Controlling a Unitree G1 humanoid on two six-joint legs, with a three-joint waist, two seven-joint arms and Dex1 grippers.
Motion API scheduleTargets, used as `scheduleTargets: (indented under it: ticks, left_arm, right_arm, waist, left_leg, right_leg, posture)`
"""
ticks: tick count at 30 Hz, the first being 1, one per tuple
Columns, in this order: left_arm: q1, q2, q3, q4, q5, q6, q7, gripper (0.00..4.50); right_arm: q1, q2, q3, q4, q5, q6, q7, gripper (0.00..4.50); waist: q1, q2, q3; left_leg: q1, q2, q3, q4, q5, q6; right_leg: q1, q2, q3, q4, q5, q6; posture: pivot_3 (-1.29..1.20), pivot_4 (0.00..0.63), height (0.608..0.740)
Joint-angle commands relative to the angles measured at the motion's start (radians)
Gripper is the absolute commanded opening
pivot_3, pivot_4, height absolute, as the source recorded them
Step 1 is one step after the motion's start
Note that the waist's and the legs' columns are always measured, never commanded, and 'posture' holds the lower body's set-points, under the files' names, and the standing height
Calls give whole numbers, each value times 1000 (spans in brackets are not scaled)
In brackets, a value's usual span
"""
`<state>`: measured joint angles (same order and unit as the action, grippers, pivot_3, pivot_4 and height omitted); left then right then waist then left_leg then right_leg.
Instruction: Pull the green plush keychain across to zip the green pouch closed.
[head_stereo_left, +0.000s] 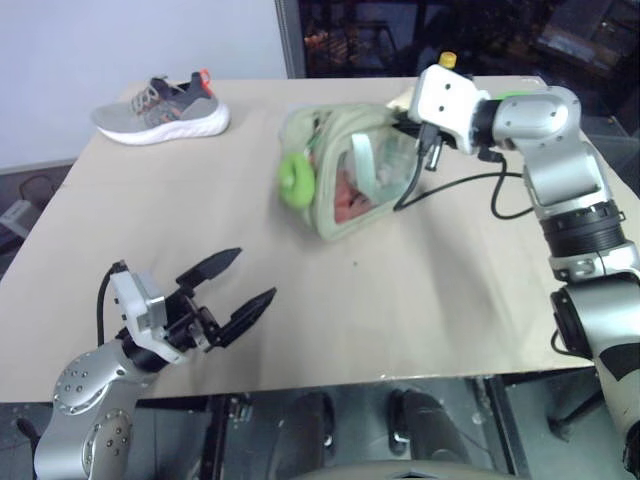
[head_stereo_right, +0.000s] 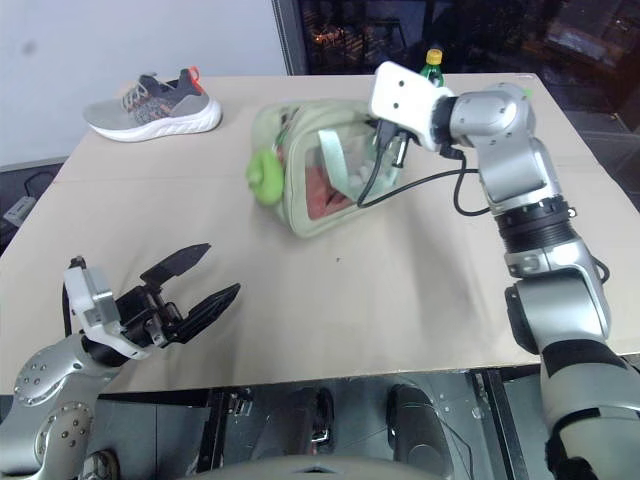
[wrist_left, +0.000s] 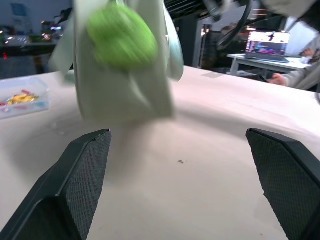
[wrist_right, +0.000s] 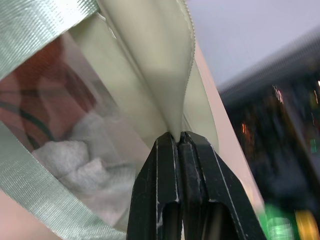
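The green pouch hangs from my right gripper over mid-table, pale sage with a clear side panel showing red contents. The green plush keychain, a fuzzy lime ball, hangs at the pouch's left end. My right gripper is at the pouch's far right end, shut on a pale green fabric edge of the pouch. My left gripper hovers open near the table's front left, well short of the pouch, with nothing between its fingers. In the left wrist view the keychain sits ahead of it, beyond the open fingers.
A grey sneaker lies at the back left of the table. A green bottle with a yellow cap stands behind the right wrist. A small clear box of coloured bits rests on the table beside the pouch.
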<state>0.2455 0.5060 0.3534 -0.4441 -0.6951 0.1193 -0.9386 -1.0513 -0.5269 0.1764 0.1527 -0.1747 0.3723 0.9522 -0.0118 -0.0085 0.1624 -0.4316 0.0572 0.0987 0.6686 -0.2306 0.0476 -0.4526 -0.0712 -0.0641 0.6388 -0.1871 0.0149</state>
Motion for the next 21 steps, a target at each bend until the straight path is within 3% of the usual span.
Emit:
scheduleTargets:
  ticks: [1, 6, 9, 13, 16, 21]
  left_arm:
    - [-44, -21, -44, 25, 14, -22, 2, 4500]
    - [-122, -36, -87, 110, 36, -41, -14, 4500]
    - [-150, -42, -105, 139, 46, -52, -23, 4500]
    - [-157, -34, -97, 154, 42, -59, -34, 4500]
    - [-145, -24, -82, 153, 38, -62, -40, 4500]
    - [-119, -5, -49, 132, 24, -58, -42, 4500]
  right_arm:
    - [39, 24, 7, -316, -72, 276, -96, 42]
    - [75, 93, 147, -382, -119, 392, -129, 42]
    - [112, 95, 206, -322, -130, 328, -138, 1009]
    - [118, 77, 169, -333, -107, 305, -157, 2939]
    - [131, 31, 159, -395, -103, 409, -123, 2939]
    - [103, -46, 165, -402, -43, 396, -37, 2939]
  waist:
    - [-6, 0, 0]
    - [-9, 0, 0]
    - [-6, 0, 0]
    - [-1, -1, 0]
    - [0, -1, 0]
    - [-3, -1, 0]
  left_leg:
    - [0, 0, 0, 0, 0, 0]
    - [1, 0, 2, 0, 0, 0]
    - [1, 0, 1, 1, 0, 0]
    - [0, -2, 1, 1, 0, 0]
    - [0, -2, 1, 1, 0, 0]
    - [0, -1, 0, 1, 0, 0]
  right_leg:
    - [-1, 1, 0, 0, 0, 0]
    - [-2, 3, 1, 3, -1, 2]
    - [-2, 3, 1, 3, -2, 3]
    - [-1, 1, 1, 2, -1, 3]
    - [-1, 1, 1, 2, -1, 3]
    - [-1, 1, 0, 2, -2, 3]
  posture:
    - [0, 150, 740]
    - [0, 150, 740]
    - [0, 150, 740]
    - [0, 150, 740]
    - [0, 150, 740]
    - [0, 150, 740]
